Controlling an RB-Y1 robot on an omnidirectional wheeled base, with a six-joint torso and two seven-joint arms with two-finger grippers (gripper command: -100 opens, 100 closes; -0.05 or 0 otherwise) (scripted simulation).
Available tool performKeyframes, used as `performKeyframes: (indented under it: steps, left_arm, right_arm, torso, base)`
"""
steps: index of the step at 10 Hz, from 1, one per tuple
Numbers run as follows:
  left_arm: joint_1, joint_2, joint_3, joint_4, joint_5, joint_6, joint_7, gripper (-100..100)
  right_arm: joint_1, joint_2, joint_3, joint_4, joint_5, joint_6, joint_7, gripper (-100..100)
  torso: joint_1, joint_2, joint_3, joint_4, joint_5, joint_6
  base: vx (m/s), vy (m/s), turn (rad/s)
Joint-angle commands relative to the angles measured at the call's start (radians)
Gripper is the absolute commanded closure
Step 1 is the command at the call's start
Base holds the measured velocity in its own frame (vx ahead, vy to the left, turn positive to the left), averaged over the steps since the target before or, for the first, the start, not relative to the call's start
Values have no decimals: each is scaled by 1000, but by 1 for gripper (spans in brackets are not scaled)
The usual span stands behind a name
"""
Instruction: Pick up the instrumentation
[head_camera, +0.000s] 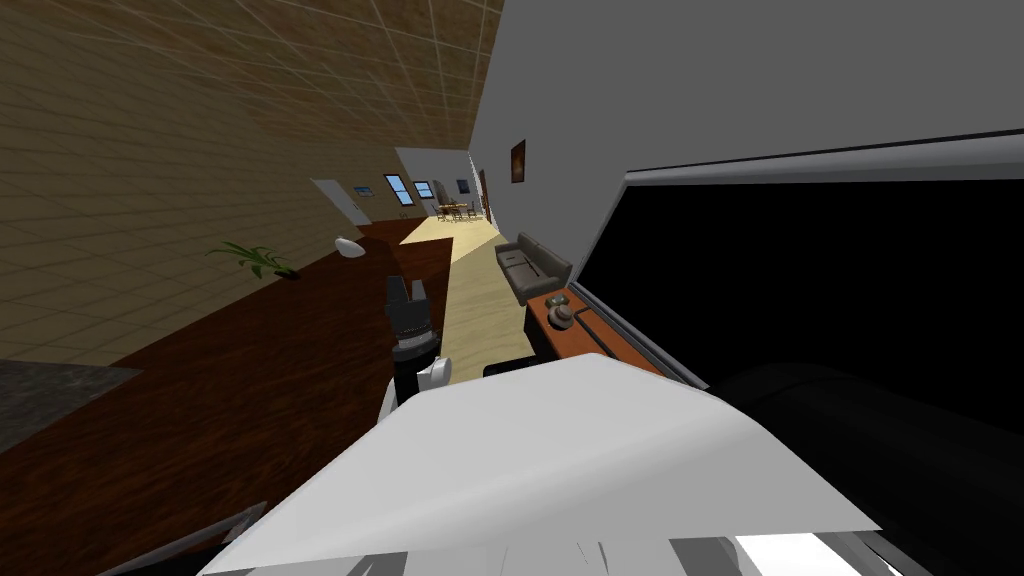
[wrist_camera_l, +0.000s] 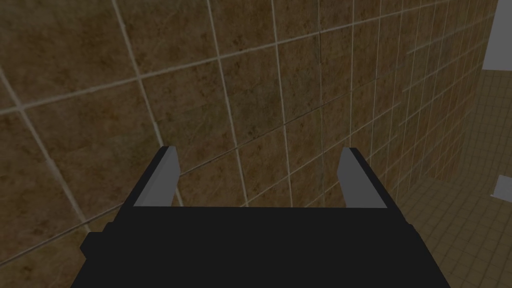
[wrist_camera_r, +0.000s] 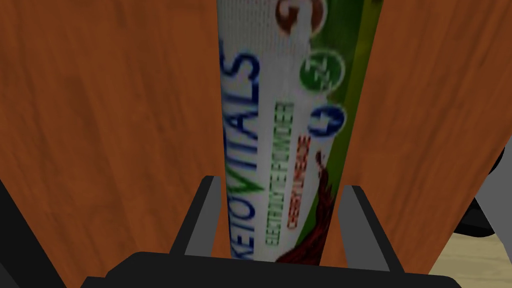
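An orange-brown wooden table (wrist_camera_r: 100, 125) spreads behind a long white and green packet (wrist_camera_r: 280, 125) printed Keto Vitals; whether the packet touches the wood is unclear. The right hand (wrist_camera_r: 281, 184) pinches the packet's near end, one finger on each side. The left hand (wrist_camera_l: 260, 160), held out front, stands spread.

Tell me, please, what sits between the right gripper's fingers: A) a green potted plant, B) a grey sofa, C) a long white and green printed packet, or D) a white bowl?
C: in the right wrist view the long white and green printed packet, lettered Keto Vitals, lies on the orange-brown wooden surface with the right gripper closed against its sides.
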Motion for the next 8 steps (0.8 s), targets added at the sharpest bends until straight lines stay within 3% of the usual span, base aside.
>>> performKeyframes:
  steps: [1,2,3,4,6,7,8]
  left_arm:
    - [0,0,0,0,0,0,0,0]
    - [0,0,0,0,0,0,0,0]
    - [0,0,0,0,0,0,0,0]
    - [0,0,0,0,0,0,0,0]
    - [0,0,0,0,0,0,0,0]
    - [0,0,0,0,0,0,0,0]
    - [0,0,0,0,0,0,0,0]
  right_arm:
    - [0,0,0,0,0,0,0,100]
    - [0,0,0,0,0,0,0,100]
    - [0,0,0,0,0,0,0,0]
    - [10,-29,-12,-12,2,-17,-4,100]
    - [32,-71,-25,-41,3,-40,-14,100]
    - [22,-57,-20,-28,3,-31,-10,100]
    - [22,-59,-21,-26,3,-35,-11,0]
  torso:
    - [0,0,0,0,0,0]
    - [0,0,0,0,0,0]
    - [0,0,0,0,0,0]
    - [0,0,0,0,0,0]
    - [2,-1,-1,-1,1,1]
    - [3,-2,-1,-1,1,1]
    - [2,-1,-1,0,1,0]
  base:
    - [0,0,0]
    - [0,0,0]
    - [0,0,0]
    - [19,19,-113]
    - [27,42,-107]
    - [10,23,-17]
    - [0,0,0]
